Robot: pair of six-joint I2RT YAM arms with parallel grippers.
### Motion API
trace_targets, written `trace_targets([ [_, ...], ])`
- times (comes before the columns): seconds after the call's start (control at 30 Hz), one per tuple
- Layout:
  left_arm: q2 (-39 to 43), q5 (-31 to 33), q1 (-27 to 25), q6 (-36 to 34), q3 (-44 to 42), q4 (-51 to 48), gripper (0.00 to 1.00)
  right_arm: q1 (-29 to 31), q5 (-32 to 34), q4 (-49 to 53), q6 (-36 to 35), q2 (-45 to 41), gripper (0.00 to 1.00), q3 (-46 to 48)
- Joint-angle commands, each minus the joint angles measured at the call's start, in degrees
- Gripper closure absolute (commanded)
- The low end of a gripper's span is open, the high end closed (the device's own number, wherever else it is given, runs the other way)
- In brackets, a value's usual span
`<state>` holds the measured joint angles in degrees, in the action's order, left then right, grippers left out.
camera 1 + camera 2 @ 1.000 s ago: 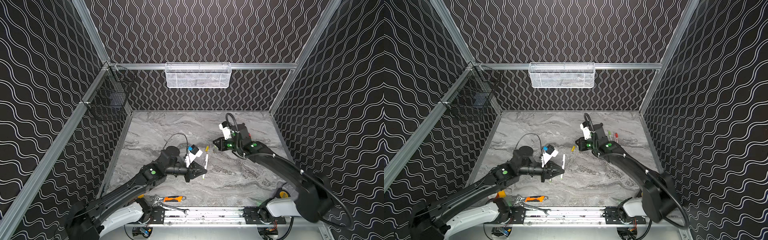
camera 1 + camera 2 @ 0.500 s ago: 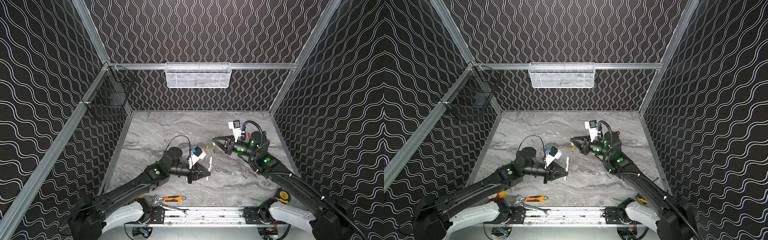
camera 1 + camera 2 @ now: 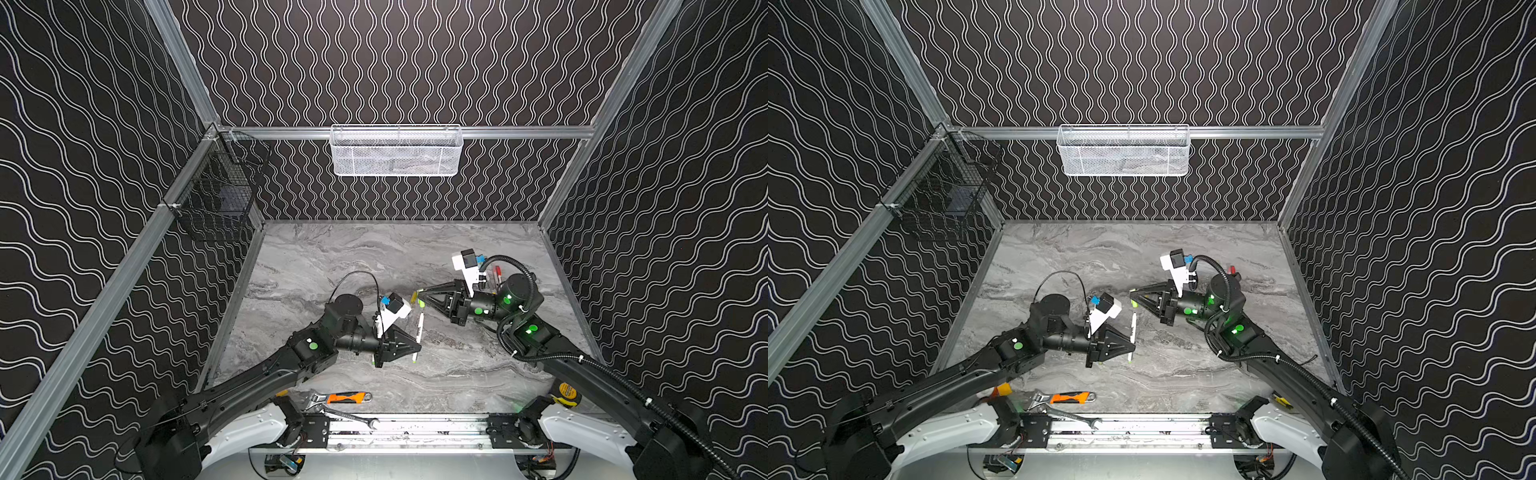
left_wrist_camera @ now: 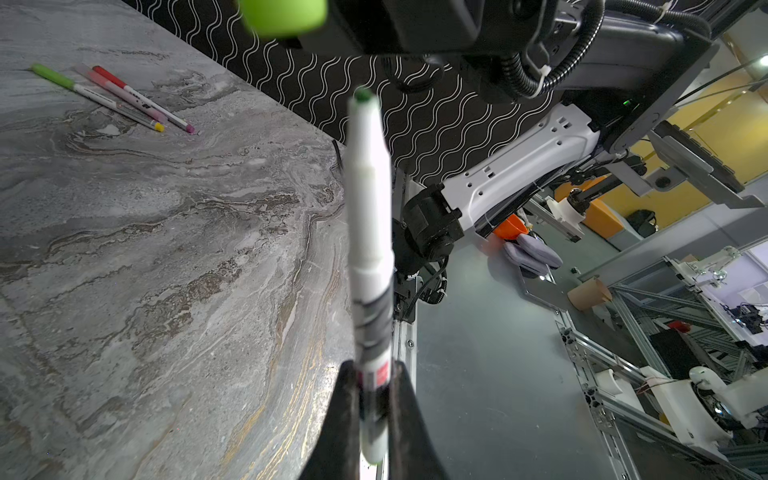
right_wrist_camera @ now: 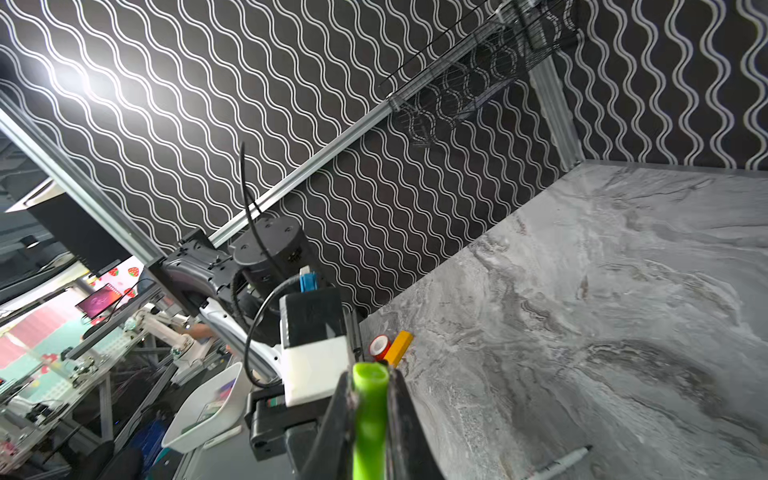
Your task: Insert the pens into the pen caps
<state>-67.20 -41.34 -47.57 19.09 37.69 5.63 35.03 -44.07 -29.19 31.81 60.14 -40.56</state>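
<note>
Left wrist view gives you the state of play: the uncapped green-tipped pen (image 4: pixel 370 232) stands clenched in your left gripper (image 4: pixel 374 372), its tip near but apart from the lime green cap (image 4: pixel 282 14), which your right gripper (image 5: pixel 369 376) pinches tight. Nothing is joined yet here. Farther off, capped pens (image 4: pixel 120 99) lie on the table (image 4: pixel 166 270); a yellow cap (image 3: pixel 414 296) looks loose, so I judge more remains.

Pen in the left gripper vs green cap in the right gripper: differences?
The pen is long, slim and white with a green tip; the cap is short and lime green throughout. The pen sticks far out of the left gripper; the cap barely clears the right gripper. Shared: both clamped by shut jaws, not yet joined.
</note>
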Motion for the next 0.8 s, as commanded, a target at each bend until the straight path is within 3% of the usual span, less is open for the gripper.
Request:
trace_targets([
  [0.0,0.30,-0.67,-0.03,-0.81,0.42,1.67,1.00,0.96,-0.57,-3.51,-1.17,0.14,0.89,-0.05],
  [0.77,1.10,0.51,0.02,-1.08,-0.20,1.78,1.00,1.98,-0.04,0.34,-3.67,-1.04,0.89,-1.15],
])
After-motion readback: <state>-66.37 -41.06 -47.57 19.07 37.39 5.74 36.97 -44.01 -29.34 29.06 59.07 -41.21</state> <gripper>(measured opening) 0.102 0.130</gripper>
